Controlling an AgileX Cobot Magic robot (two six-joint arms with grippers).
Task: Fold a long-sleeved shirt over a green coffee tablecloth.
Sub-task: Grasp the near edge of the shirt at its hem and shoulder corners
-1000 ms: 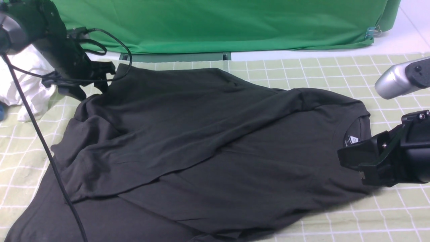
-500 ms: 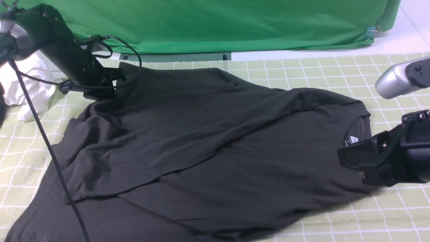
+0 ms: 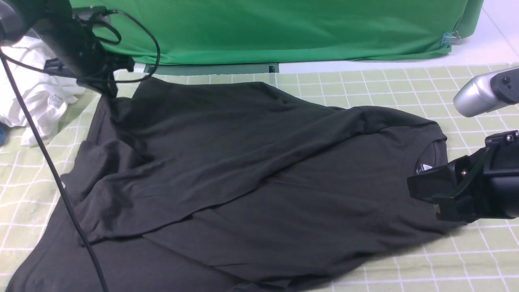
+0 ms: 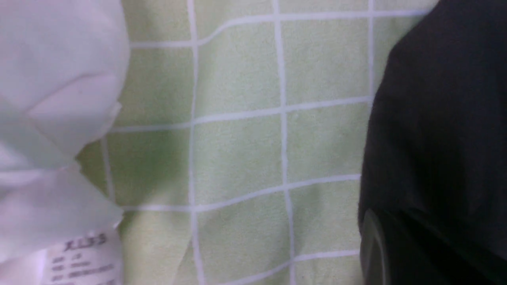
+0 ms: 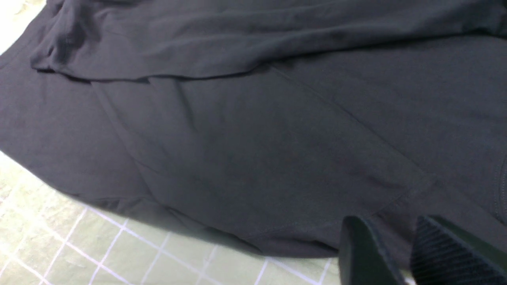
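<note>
Lying at the far left, a crumpled white garment (image 3: pixel 28 97) rests on the wide pale-green tablecloth with thin white grid lines (image 3: pixel 365 85). A plain bright-green fabric backdrop (image 3: pixel 263 28) hangs behind. A black cable (image 3: pixel 52 174) crosses the near-left part of the large black long-sleeved cotton shirt (image 3: pixel 263 170), which is spread over the middle of the tablecloth with its collar to the right. The left claw (image 3: pixel 108 86) is closed on the shirt's far-left corner, drawing it up taut. The right claw (image 3: pixel 415 190) hovers high just beside the collar, jaws narrowly apart; they pinch no cloth. One side of the shirt is folded over the wrinkled body, and a white neck label (image 3: pixel 425 167) shows.
</note>
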